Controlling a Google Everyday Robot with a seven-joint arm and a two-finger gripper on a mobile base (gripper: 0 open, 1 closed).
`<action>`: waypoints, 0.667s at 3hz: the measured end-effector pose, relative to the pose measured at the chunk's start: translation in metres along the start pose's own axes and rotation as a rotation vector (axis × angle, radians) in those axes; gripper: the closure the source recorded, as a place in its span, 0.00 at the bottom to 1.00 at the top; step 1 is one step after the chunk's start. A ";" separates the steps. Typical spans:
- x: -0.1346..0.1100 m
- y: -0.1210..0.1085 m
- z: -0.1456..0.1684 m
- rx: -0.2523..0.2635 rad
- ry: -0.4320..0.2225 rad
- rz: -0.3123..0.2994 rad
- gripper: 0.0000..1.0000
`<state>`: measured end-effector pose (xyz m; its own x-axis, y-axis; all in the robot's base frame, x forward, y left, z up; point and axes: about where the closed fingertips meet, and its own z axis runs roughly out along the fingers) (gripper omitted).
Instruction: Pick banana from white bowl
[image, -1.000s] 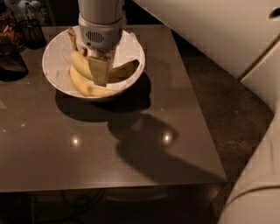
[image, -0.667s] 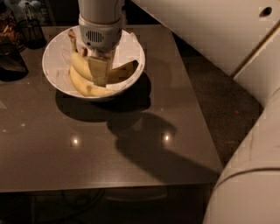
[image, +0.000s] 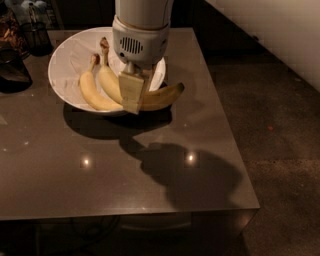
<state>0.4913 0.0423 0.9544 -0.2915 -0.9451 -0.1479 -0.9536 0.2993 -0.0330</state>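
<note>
The white bowl (image: 65, 55), lined with white paper, stands at the table's back left. My gripper (image: 133, 95) reaches down from above into the bowl's front right part. It is shut on the banana (image: 162, 96), a slim yellow one. The banana's dark pointed tip juts out past the bowl's right rim, and its other end, with the stem, shows to the left of the gripper's pale fingers (image: 131, 90). One other banana lies in the bowl to the left of the gripper.
Dark glass containers (image: 20, 35) stand at the back left corner beside the bowl. The brown table (image: 150, 165) has its right edge near x 500 and its front edge near the bottom. Dark floor (image: 280, 130) lies to the right.
The banana on the right now sticks out over the bowl's right rim, with the gripper closed around it. The gripper now sits further right, and the white arm on the right is gone.
</note>
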 end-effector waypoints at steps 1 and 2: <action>0.026 0.027 -0.016 -0.004 -0.017 0.041 1.00; 0.020 0.025 -0.018 0.011 -0.043 0.038 1.00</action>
